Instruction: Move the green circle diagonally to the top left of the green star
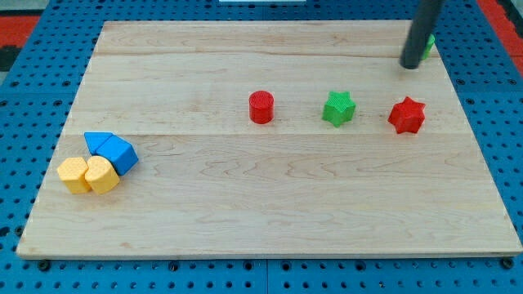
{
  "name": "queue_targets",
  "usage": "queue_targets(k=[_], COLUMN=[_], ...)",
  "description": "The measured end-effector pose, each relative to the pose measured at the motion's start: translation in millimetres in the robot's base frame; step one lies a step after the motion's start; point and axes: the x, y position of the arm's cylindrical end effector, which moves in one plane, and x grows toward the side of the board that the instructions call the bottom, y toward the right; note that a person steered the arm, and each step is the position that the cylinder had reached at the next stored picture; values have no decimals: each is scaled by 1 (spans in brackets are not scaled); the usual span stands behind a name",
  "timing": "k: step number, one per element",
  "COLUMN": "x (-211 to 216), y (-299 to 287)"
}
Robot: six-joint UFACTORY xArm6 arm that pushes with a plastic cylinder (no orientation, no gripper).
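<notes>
The green star point(338, 109) lies on the wooden board right of centre. The green circle point(429, 45) sits near the board's top right corner, mostly hidden behind my rod; only a green sliver shows. My tip point(409, 64) rests on the board touching or just left of the green circle, up and to the right of the green star.
A red cylinder point(261, 107) lies left of the green star and a red star point(407, 115) lies right of it. Two blue blocks point(112, 151) and two yellow blocks point(88, 175) cluster at the board's left edge. The wooden board point(245, 220) sits on a blue pegboard.
</notes>
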Motion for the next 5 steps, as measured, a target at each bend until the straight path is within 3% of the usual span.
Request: queue_targets(k=[1, 2, 3, 5], x=[-11, -37, -58, -108], y=[77, 39, -53, -30])
